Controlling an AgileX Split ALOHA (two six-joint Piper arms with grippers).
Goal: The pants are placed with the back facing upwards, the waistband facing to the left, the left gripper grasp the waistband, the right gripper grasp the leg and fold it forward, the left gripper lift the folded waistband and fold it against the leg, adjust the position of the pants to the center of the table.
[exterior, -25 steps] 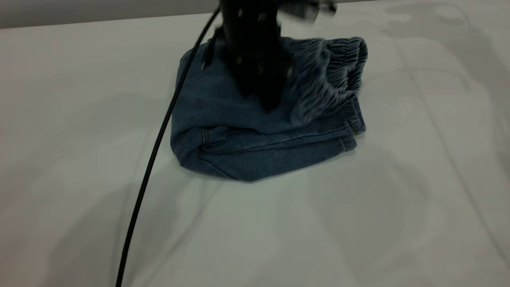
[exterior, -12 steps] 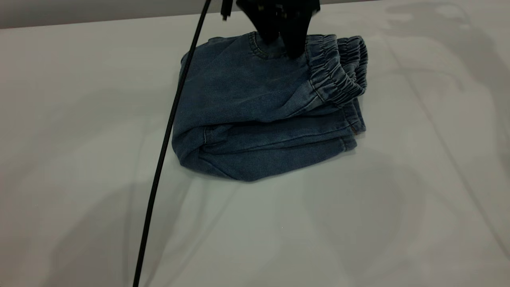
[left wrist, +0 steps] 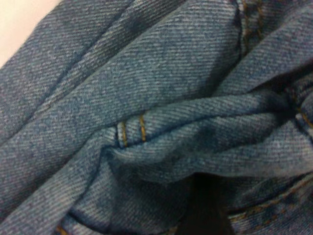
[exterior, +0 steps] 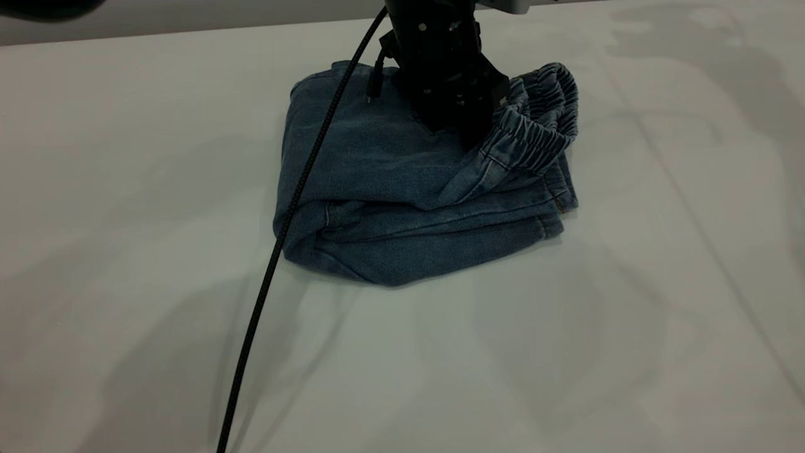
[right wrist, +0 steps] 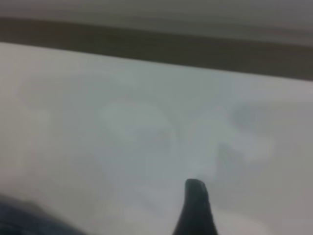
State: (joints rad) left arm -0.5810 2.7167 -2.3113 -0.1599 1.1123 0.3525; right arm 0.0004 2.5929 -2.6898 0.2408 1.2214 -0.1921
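**Q:** How many things are on the table [exterior: 629, 327], and where are they?

**A:** There is one pair of blue denim pants [exterior: 377, 189]. It is folded into a compact bundle and lies a little toward the far side of the pale tabletop, roughly midway between left and right. Its one gathered elastic waistband [exterior: 542, 123] is at the right end of the bundle, puckered and raised slightly off the layers below. Folded layers of denim are stacked along the near edge. One black braided cable [exterior: 295, 189] runs from the near edge of the scene across the left part of the pants and up to the arm above them.

**Q:** How many grippers show, and what are they doing?

**A:** Two. The left gripper [exterior: 468, 135] comes down from the far side onto the top of the pants, just left of the waistband. Its jaws look narrow and seem to be pinching a ridge of denim, though the dark housing hides much of the contact. Its wrist camera is filled with bunched denim and orange stitching. The right gripper [right wrist: 195, 210] shows only in its own wrist view, as one dark tip over bare table with a sliver of denim at the edge. I cannot tell whether it is open or closed.
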